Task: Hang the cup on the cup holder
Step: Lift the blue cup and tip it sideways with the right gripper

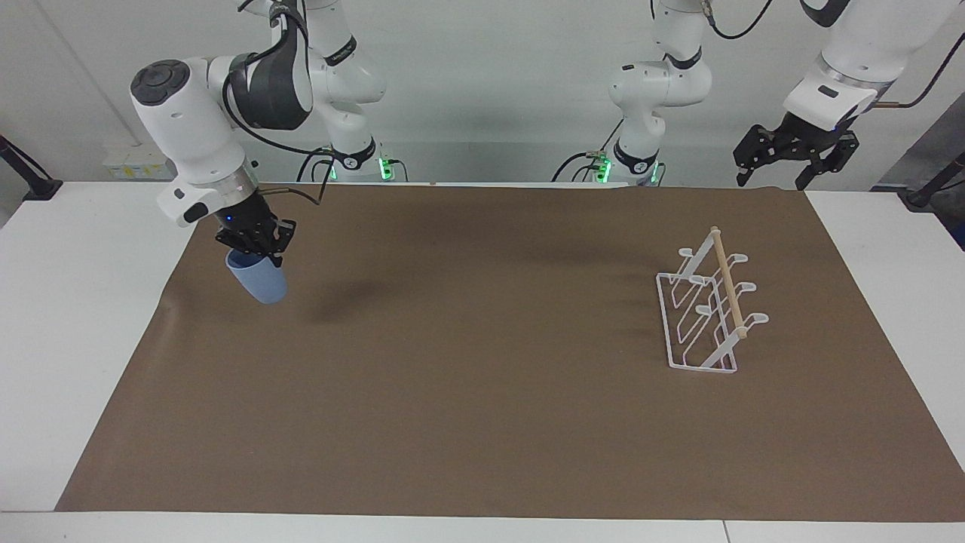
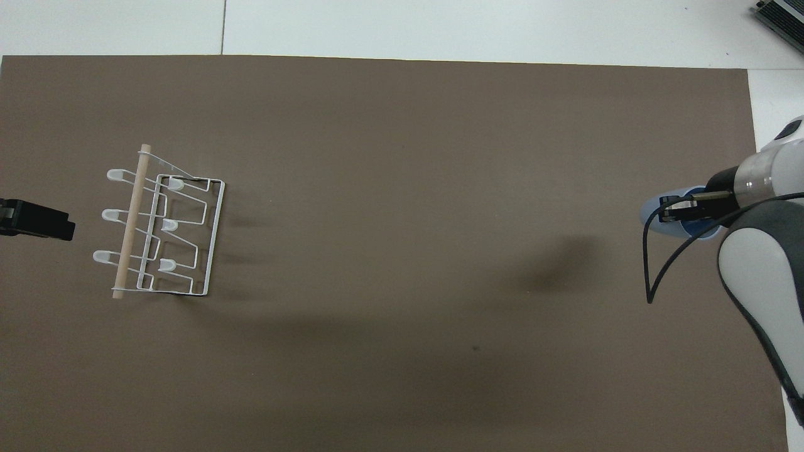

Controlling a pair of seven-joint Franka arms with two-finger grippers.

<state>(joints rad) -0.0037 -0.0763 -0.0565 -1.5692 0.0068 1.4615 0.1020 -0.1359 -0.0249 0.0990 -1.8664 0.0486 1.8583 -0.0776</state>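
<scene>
White arms (image 1: 188, 121) with grey joints, black claws, trailing black cables.

Light-blue cup (image 1: 258, 280); white wire cup holder (image 1: 705, 317) with a pale wooden rod (image 1: 728, 283); plain brown mat (image 1: 482, 392); white tabletop (image 1: 75, 302); black right tool (image 1: 255, 243).

a white wire cup holder (image 2: 164, 230) with looped prongs and a light wooden rod on top sits on the brown mat (image 2: 402, 157) toward the left arm's end of the table; the black left gripper (image 2: 34, 220) shows just beside it. over the mat's other end, the right gripper (image 2: 675, 210) is clamped on the rim of a small light-blue plastic cup (image 2: 656, 221), tilted
</scene>
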